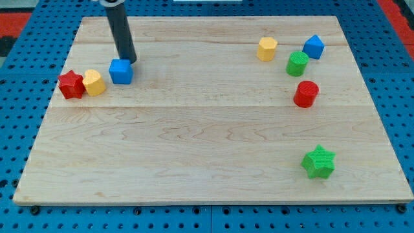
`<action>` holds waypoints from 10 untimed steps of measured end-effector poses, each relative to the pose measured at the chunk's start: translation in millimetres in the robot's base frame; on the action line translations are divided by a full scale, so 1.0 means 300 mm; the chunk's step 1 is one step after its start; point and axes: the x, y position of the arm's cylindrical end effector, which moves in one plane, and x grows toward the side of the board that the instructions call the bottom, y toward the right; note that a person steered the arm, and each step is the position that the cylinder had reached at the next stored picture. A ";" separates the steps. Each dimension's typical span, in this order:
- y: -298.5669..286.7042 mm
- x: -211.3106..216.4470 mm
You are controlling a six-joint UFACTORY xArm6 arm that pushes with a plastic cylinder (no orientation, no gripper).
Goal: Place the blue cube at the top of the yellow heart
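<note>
Far left sits the red star (pixel 71 85), touching the yellow heart (pixel 94 82). The blue cube (pixel 120 71) lies just beside the heart at its two o'clock. My tip (pixel 129 59), a bare rod with no claw to clench, rests at the cube's one o'clock. I judge a gentle push toward nine o'clock best, stopping at the heart's twelve.

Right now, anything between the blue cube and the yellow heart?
Nothing: in the camera view only a narrow bare gap separates the blue cube from the yellow heart. My tip is beside the cube's top edge.
</note>
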 end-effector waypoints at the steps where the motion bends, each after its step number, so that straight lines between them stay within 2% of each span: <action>1: 0.195 0.115; 2: 0.160 0.200; 3: 0.066 0.166; 4: 0.021 0.050; 5: -0.096 0.000; 7: -0.056 -0.083; 8: 0.067 -0.025; 9: 0.057 0.079; 10: -0.066 0.121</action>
